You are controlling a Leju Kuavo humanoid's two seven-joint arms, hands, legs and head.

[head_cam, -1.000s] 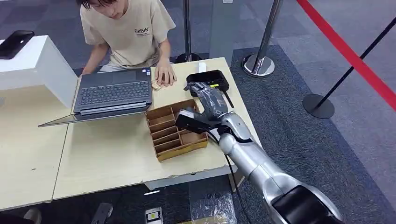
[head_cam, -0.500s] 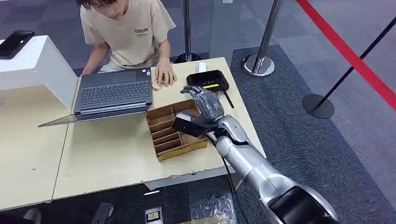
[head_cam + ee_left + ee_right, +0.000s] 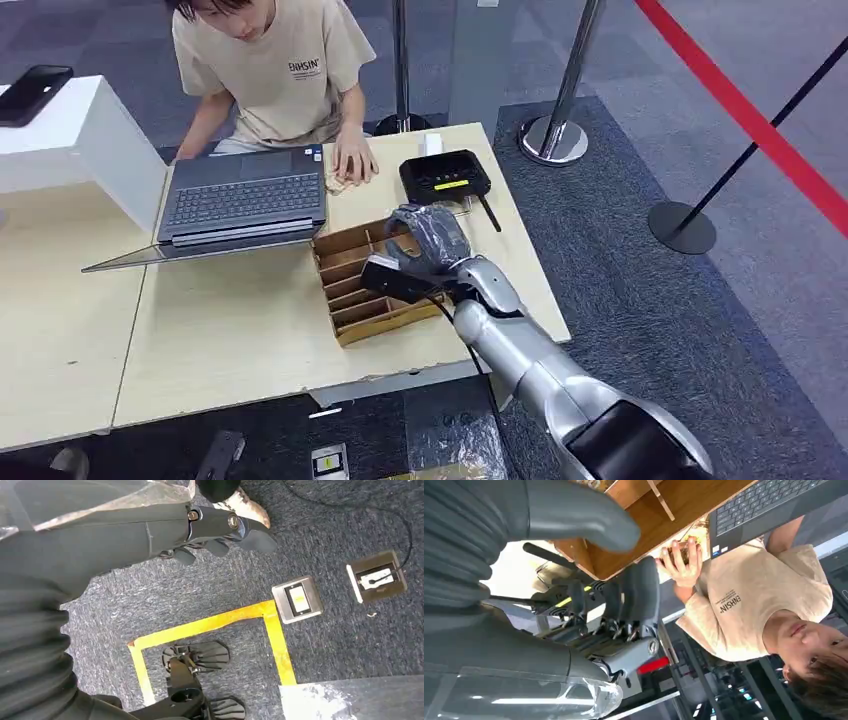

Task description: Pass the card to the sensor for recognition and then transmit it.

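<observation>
My right hand (image 3: 430,238) hovers over the right end of the wooden divided box (image 3: 352,300), short of the black sensor (image 3: 445,177) with its yellow strip. In the right wrist view the thumb (image 3: 574,515) and the fingers (image 3: 639,595) stand apart with nothing between them, above the box's brown compartments (image 3: 644,525). I can make out no card in the hand or the box. My left hand (image 3: 220,527) hangs over the carpet and holds nothing.
A person in a beige shirt (image 3: 275,70) sits behind the table, one hand (image 3: 352,160) resting on small brownish items. An open laptop (image 3: 240,205) lies left of the box. A white stand (image 3: 85,140) bears a dark phone. Stanchions and red tape stand to the right.
My right hand has drawn back from beside the sensor, moving left and nearer until it is over the wooden box. The person and the table items are unchanged.
</observation>
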